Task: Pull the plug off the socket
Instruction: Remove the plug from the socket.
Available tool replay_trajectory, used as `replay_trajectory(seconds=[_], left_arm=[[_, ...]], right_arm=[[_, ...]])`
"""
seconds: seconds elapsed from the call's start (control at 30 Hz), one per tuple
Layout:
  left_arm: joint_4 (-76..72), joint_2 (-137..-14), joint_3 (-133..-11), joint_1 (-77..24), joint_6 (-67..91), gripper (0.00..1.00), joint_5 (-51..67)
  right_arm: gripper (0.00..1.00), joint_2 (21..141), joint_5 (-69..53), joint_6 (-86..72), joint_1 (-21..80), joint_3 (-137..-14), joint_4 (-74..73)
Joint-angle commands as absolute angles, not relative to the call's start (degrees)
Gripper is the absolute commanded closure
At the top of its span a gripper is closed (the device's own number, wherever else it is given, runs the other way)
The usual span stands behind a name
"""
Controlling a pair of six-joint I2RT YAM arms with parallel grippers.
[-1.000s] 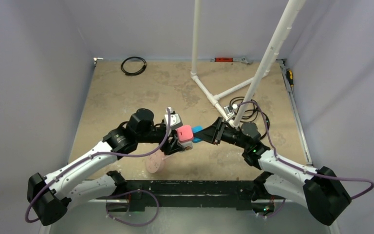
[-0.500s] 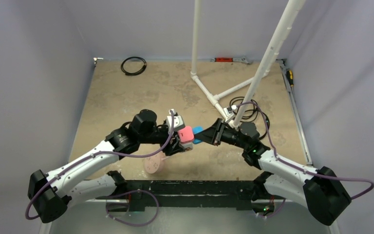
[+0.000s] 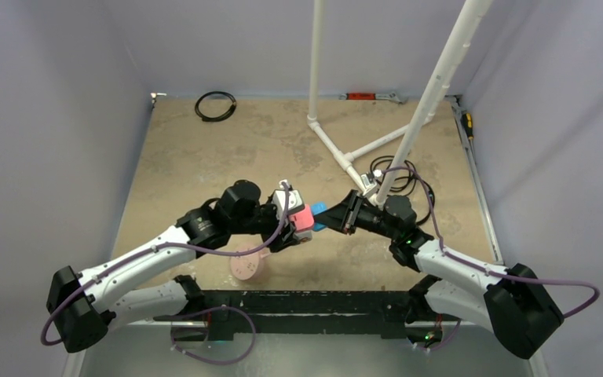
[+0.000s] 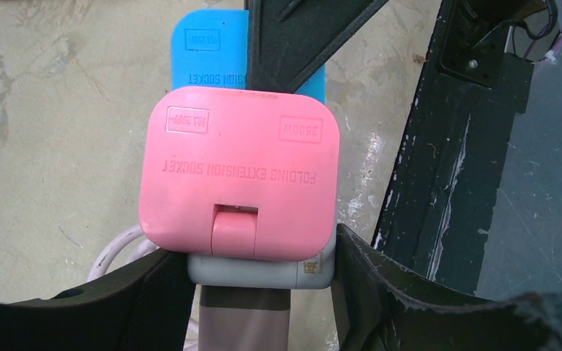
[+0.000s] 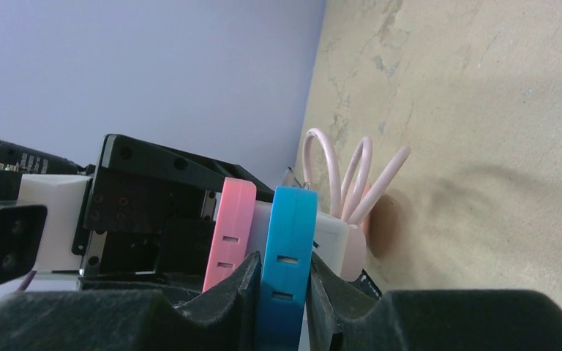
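The pink plug (image 4: 238,172) is a flat rounded-square head seated on one face of the white-grey socket cube (image 4: 263,269). My left gripper (image 4: 263,281) is shut on the socket, one finger on each side. A blue flat plug head (image 5: 289,248) sits on another face of the socket (image 5: 333,234), and my right gripper (image 5: 287,289) is shut on it. In the top view the pink plug (image 3: 301,217), the blue plug (image 3: 318,210) and both grippers, left (image 3: 292,226) and right (image 3: 334,215), meet above the table's middle. The pink cable (image 5: 351,175) loops behind the socket.
A round pink disc (image 3: 249,265) hangs below the left gripper. A white pipe frame (image 3: 338,153) and a cable bundle (image 3: 392,169) stand behind the right arm. A black cable ring (image 3: 215,105) lies at the far left. The black front rail (image 4: 454,153) runs near.
My left arm has shifted slightly right and toward the right gripper, carrying socket and pink plug with it. The right gripper has closed on the blue plug.
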State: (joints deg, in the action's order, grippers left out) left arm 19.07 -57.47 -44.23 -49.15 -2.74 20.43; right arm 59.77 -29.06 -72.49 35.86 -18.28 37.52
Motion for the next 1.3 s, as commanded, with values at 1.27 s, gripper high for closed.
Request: replay_trajectory(seconds=[1.27], left_arm=[[14.72,-55.04,-44.35,-50.44,-2.59,1.00,12.99]], right_arm=[[1.00,56.82,-27.79,-77.38,36.22,-15.95,42.51]])
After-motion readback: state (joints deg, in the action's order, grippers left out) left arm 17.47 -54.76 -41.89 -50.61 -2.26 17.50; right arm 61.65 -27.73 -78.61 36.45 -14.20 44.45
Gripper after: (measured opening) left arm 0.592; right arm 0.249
